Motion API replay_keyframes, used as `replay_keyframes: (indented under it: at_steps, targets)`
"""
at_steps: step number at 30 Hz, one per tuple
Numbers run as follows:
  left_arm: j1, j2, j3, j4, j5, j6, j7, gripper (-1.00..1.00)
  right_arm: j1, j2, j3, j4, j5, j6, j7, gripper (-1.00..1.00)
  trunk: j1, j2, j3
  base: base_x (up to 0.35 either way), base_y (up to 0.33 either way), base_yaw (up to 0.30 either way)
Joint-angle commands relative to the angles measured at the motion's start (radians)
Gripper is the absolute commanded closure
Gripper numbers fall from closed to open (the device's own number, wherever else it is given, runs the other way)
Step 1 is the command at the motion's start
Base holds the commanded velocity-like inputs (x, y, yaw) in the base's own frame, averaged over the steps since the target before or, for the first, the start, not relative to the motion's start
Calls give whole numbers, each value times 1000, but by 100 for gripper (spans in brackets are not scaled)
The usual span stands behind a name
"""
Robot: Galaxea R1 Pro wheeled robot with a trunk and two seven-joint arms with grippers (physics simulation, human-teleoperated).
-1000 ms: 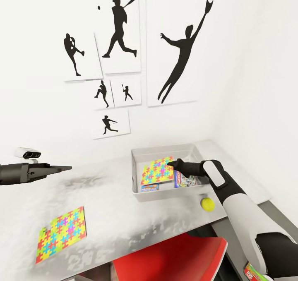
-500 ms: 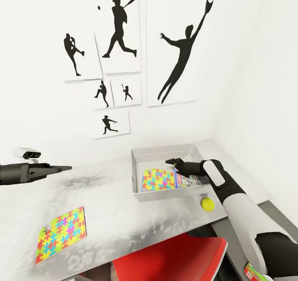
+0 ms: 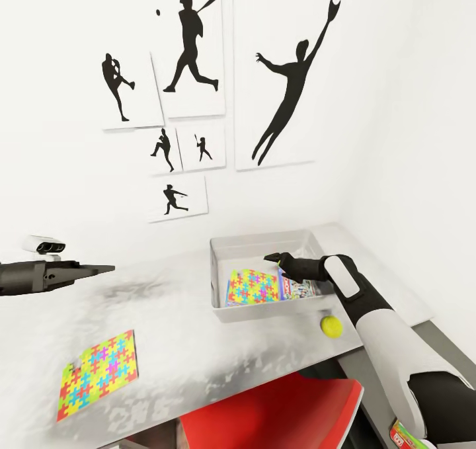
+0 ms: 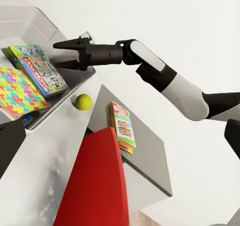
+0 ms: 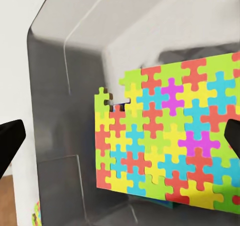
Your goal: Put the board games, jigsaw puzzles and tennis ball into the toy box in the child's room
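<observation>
The grey toy box (image 3: 217,284) stands at the table's (image 3: 172,303) far right. In it a jigsaw puzzle (image 3: 253,286) lies tilted across a board game (image 3: 299,288) with a bright cover. My right gripper (image 3: 273,258) hovers open just above the box with nothing between its fingers; its wrist view looks down on that puzzle (image 5: 170,141). The yellow tennis ball (image 3: 331,326) rests on the table just in front of the box. A second jigsaw puzzle (image 3: 99,373) lies flat at the near left. My left gripper (image 3: 99,270) hangs open and empty over the table's left side.
A red chair (image 3: 277,416) is tucked under the table's front edge. To the right a lower dark grey cabinet (image 4: 145,151) carries another board game (image 4: 122,126). Black baseball silhouettes (image 3: 192,45) hang on the white wall behind.
The jigsaw puzzle, propped up at my right gripper a second ago, has dropped flatter into the toy box. My right gripper has stayed where it was. The left arm is still.
</observation>
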Motion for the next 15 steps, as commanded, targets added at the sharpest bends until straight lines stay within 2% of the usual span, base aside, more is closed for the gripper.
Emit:
replay_keyframes:
  at_steps: [1, 8, 15]
  targets:
    - [-1, 0, -1, 0, 0, 11, -4, -100, -1, -1, 3, 0, 6, 2, 6, -100, 1, -2, -2, 0, 0, 0]
    - [-1, 0, 0, 0, 0, 11, -4, -100, -1, -1, 2, 0, 6, 0, 5, -100, 1, -2, -2, -28, 22, 0]
    - [-1, 0, 0, 0, 0, 11, -4, -100, -1, 1, 2, -1, 6, -17, 4, -100, 1, -2, -2, -79, 119, 0]
